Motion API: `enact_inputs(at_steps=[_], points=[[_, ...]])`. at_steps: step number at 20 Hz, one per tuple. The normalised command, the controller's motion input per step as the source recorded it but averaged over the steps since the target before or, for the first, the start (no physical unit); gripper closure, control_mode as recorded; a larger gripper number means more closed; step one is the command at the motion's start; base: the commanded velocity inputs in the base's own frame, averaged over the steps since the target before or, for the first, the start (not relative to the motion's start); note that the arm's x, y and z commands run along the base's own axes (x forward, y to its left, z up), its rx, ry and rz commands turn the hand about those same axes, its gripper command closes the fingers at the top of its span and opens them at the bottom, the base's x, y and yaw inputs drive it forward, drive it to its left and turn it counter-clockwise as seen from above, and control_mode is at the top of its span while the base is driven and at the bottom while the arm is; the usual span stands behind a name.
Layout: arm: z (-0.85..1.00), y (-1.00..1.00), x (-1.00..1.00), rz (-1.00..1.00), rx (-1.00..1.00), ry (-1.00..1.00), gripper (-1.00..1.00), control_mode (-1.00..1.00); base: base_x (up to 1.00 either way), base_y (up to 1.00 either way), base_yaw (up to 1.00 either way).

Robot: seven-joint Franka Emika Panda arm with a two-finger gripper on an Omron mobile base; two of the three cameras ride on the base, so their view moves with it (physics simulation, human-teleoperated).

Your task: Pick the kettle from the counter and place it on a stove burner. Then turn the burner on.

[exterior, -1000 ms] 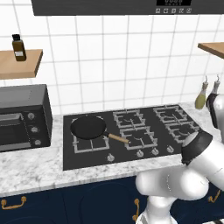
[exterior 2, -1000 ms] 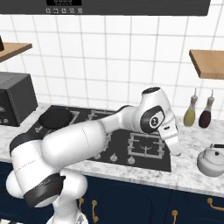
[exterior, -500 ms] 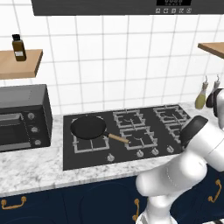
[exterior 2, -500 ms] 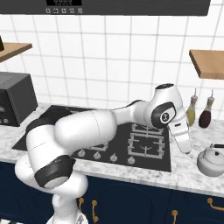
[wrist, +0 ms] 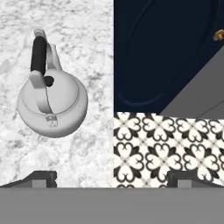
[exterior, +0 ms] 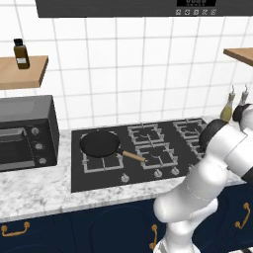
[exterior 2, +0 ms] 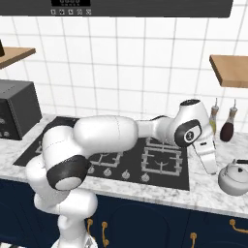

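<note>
The kettle (exterior 2: 234, 177) is a squat silver-white pot with a dark-gripped arched handle, standing upright on the marbled counter (exterior 2: 206, 194) right of the stove. My gripper (exterior 2: 211, 167) hangs just left of it, angled down, slightly above the counter. In the hand view the kettle (wrist: 52, 103) lies to the upper left on the counter (wrist: 87, 26), while the gripper (wrist: 113, 179) is open, its fingertips (wrist: 41, 177) spread wide with nothing between them, centred over the counter's front edge. The nearest stove burner (exterior 2: 162, 160), a grey grate around a black ring, is bare; more burners (exterior: 155, 155) show in the left base view.
A black frying pan (exterior: 100, 144) with a wooden handle sits on the back-left burner. Two slim bottles (exterior 2: 227, 123) stand by the wall behind the kettle. A dark toaster oven (exterior: 24, 133) fills the counter's left end. Control knobs (exterior 2: 126, 173) line the stove's front.
The arm has swung right, carrying the hand from over the stove's right edge to just beside the kettle. The jaws stayed open.
</note>
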Motion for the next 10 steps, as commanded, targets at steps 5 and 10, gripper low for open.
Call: enact_inputs(at_steps=[5, 10], points=[[-0.13, -0.28, 0.25, 0.0, 0.0, -0.02, -1.0, -1.0, 0.0, 0.0, 0.0], [-0.13, -0.47, 0.23, 0.0, 0.0, 0.0, -1.0, -1.0, 0.0, 0.0, 0.0]])
